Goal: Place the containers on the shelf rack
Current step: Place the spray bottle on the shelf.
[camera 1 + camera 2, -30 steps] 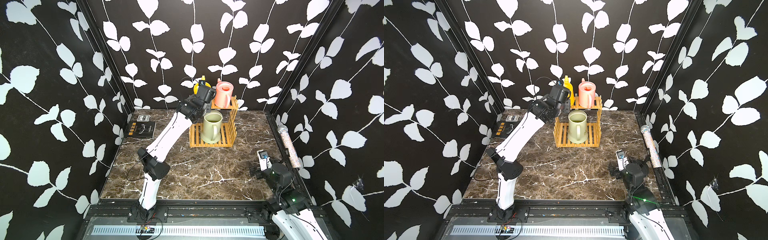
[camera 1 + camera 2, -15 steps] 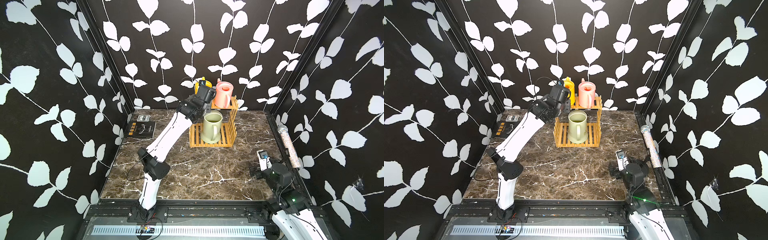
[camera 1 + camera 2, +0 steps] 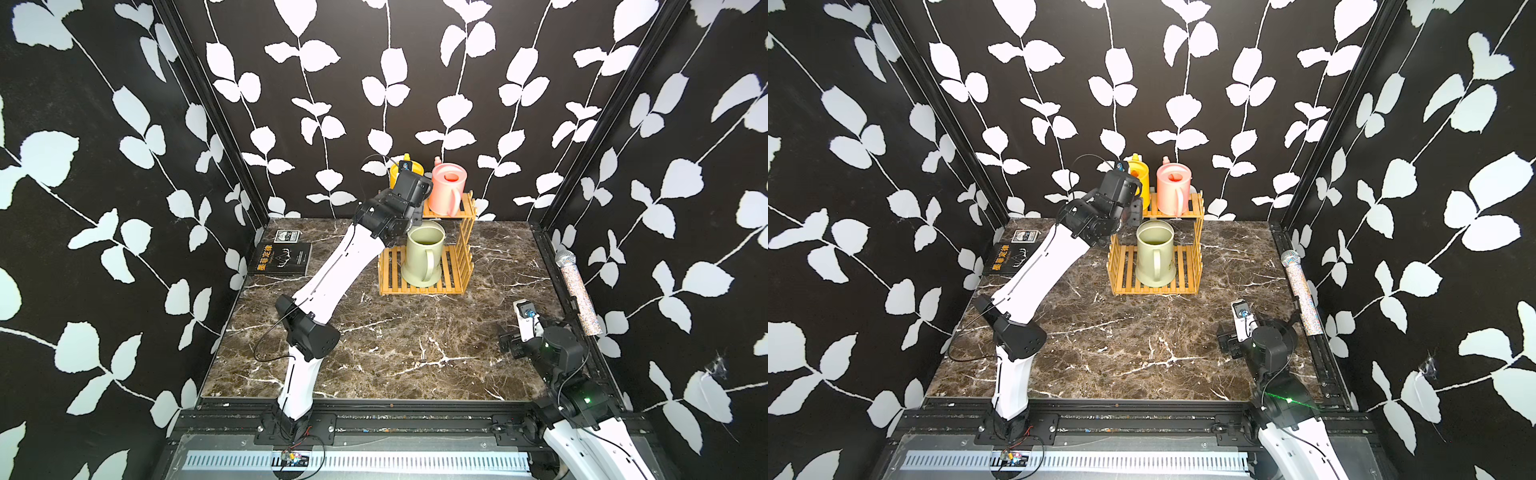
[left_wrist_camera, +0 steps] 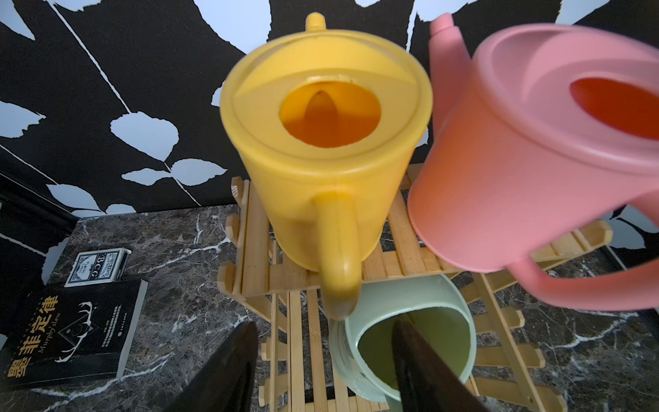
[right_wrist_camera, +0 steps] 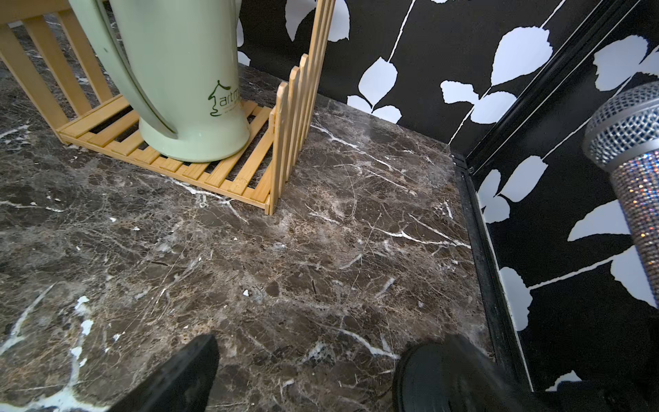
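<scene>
Yellow can [image 4: 321,149]: upright on the top tier of the shelf rack [image 4: 256,249], beside the pink can [image 4: 535,142].
Green can [image 3: 422,257]: bottom tier.
Left gripper [image 4: 324,328]: jaws apart, just short of the yellow handle.
Right gripper [image 5: 313,367]: jaws wide, over the marble table [image 5: 321,249].

Large can [image 3: 1154,257] on rack's [image 3: 1187,275] lower tier, small cans [image 3: 1140,176] [image 3: 1173,189] side by side above

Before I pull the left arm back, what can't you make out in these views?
- Yellow can: in both top views the left arm's wrist covers its handle and part of its body.
- Green can: top cut off by the right wrist view's edge; the left fingers overlap its rim in the left wrist view.
- Pink can: blurred and cut off by the left wrist view's edge.
- Microphone: lower end runs off the right wrist view.
</scene>
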Motion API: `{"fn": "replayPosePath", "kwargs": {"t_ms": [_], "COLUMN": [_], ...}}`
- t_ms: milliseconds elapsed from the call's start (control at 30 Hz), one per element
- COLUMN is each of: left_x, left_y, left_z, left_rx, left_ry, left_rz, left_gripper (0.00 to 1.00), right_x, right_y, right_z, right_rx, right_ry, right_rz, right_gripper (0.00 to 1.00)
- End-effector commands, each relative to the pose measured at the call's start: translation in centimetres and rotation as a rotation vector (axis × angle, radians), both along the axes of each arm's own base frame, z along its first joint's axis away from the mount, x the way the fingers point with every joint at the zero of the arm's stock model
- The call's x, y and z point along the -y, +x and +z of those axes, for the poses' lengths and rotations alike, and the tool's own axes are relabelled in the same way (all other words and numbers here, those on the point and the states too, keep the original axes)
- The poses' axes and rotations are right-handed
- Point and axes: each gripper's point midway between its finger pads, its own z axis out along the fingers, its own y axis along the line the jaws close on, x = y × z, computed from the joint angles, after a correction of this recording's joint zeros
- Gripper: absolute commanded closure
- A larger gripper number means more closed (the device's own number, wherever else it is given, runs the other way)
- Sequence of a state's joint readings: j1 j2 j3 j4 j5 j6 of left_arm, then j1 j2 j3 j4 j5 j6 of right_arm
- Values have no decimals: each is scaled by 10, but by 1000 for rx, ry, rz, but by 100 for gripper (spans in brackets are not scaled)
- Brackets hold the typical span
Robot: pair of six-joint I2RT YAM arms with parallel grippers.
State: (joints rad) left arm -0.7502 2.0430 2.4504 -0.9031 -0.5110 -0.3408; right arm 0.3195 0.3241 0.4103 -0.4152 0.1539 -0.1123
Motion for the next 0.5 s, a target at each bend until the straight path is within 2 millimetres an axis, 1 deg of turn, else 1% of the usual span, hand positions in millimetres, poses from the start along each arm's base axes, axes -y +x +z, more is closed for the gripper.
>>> {"fn": "replayPosePath", "kwargs": {"t_ms": [0, 267, 400, 467], "left_x": [-3, 0, -1, 0], "left_y": [0, 16, 21, 22], "left_z": [16, 8, 5, 4], "left_rx": [47, 71, 77, 79], "left_ry": [-21, -6, 6, 6], "left_rz": [7, 40, 55, 56], "left_gripper": [38, 44, 45, 47], "right_x": [-1, -2, -2, -2], "right_y": [3, 3, 3, 3], "right_z": [5, 5, 6, 6], "right_rx": [33, 35, 37, 38], "right_ry": [20, 24, 25, 26], "right_rz": [-3, 3, 7, 6], "right_gripper": [1, 1, 1, 1]}}
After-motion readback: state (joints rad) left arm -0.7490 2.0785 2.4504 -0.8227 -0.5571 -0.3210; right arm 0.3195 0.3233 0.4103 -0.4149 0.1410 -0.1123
